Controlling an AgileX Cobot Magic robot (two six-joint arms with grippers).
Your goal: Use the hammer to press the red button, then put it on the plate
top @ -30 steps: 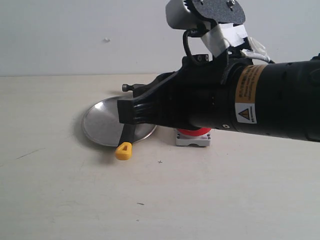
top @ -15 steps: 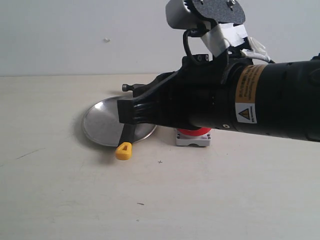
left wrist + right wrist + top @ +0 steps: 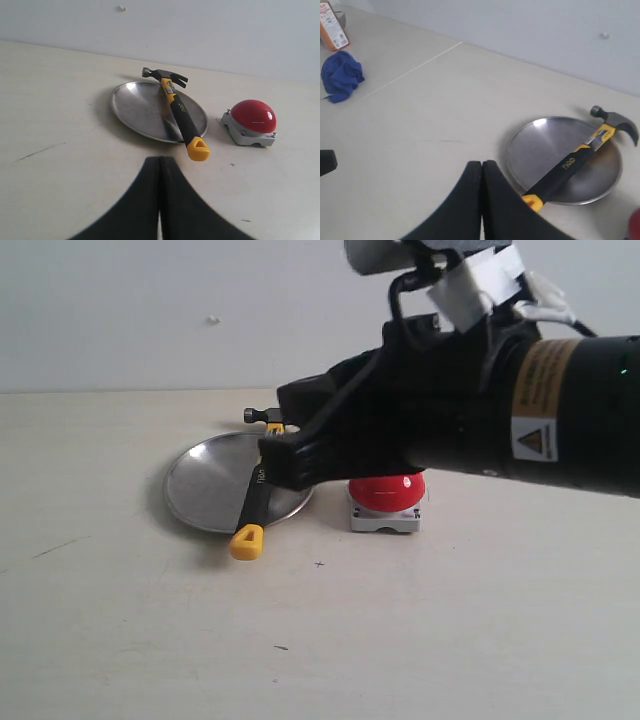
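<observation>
Hammer (image 3: 177,107) lies flat across the plate (image 3: 140,105), gripped by nothing. Dark head sits just past the plate's far rim w/ claw pointing toward the button side. Black handle runs diagonally over the dish. Yellow butt end sticks out beyond the near rim, over the desk (image 3: 400,640); can't tell if the butt touches the surface. Same layout in the right wrist view: hammer (image 3: 575,160) over plate (image 3: 545,140), head off the rim.

Red button (image 3: 252,116) stands on its grey square base just beside the plate, apart from it, on the side nearer the hammer's butt. In the exterior view the red button (image 3: 388,490) is partly hidden behind the right arm.

Right tool (image 3: 482,164) is clenched, fingers pressed flat together, nothing between them. In the exterior view the right tool (image 3: 285,462) hangs over the plate's (image 3: 205,485) right edge and covers the claw and a bit of the upper hammer (image 3: 252,508) handle.

Left tool (image 3: 160,160) is also clenched and empty, on the near side of the plate, pointing at the butt end.

Further off in the right wrist view: crumpled blue cloth (image 3: 340,75) and an orange pack (image 3: 332,27) at the desk's far end.
</observation>
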